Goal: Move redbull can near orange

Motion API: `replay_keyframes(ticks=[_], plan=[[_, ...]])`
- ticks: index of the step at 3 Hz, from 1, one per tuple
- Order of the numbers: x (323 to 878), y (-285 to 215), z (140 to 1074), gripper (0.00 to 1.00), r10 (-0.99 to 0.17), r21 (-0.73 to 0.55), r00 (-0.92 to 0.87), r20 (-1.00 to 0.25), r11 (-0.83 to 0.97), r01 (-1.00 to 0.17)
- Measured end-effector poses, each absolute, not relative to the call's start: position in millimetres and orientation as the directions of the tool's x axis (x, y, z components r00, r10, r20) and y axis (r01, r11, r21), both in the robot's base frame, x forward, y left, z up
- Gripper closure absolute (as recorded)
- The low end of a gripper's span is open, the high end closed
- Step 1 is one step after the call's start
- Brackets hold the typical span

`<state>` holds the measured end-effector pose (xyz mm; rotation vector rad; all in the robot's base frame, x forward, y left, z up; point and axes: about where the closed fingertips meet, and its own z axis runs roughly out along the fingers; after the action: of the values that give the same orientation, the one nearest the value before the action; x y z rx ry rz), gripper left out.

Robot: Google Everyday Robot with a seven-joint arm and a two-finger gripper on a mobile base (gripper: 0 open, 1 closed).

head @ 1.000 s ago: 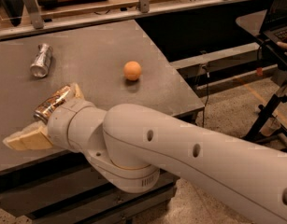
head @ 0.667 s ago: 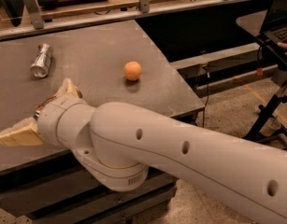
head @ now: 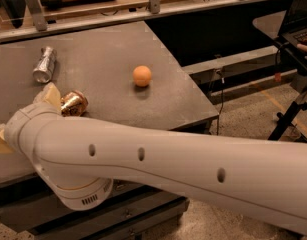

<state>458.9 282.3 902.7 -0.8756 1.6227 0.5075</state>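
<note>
Three things sit on the grey surface point(head: 108, 44): the redbull can point(head: 44, 64) on its side toward the far left corner, the orange point(head: 142, 76) nearer the right edge, and a gold can point(head: 73, 103) well in from the left edge, just beside the tool point(head: 24, 112), whose fingers are spread and hold nothing.

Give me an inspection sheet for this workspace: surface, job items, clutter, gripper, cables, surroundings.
Surface: dark grey table, matte top.
Job's things: redbull can lies on its side at the far left; orange sits mid-table, well apart from it.
Clutter: gold-brown can lies on its side, partly hidden by the arm.
Gripper: gripper is over the table's near left, fingers spread open, nearer than the redbull can; one finger is right beside the gold-brown can.
Cables: black cable hangs off the table's right side.
Surroundings: laptop on a stand at right; concrete floor below.
</note>
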Motion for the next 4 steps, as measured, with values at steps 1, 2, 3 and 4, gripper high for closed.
replay_keyframes(ticks=[1, 2, 3, 4], plan=[[474.0, 308.0, 892.3, 0.00, -0.263, -0.123, -0.080, -0.961, 0.672, -0.730], [518.6, 313.9, 888.7, 0.00, -0.296, -0.182, -0.087, -0.951, 0.766, -0.617], [560.6, 290.7, 895.5, 0.00, -0.332, -0.257, -0.083, -0.940, 0.844, -0.471], [591.5, 268.6, 894.0, 0.00, -0.284, -0.197, -0.170, -0.944, 0.895, -0.401]])
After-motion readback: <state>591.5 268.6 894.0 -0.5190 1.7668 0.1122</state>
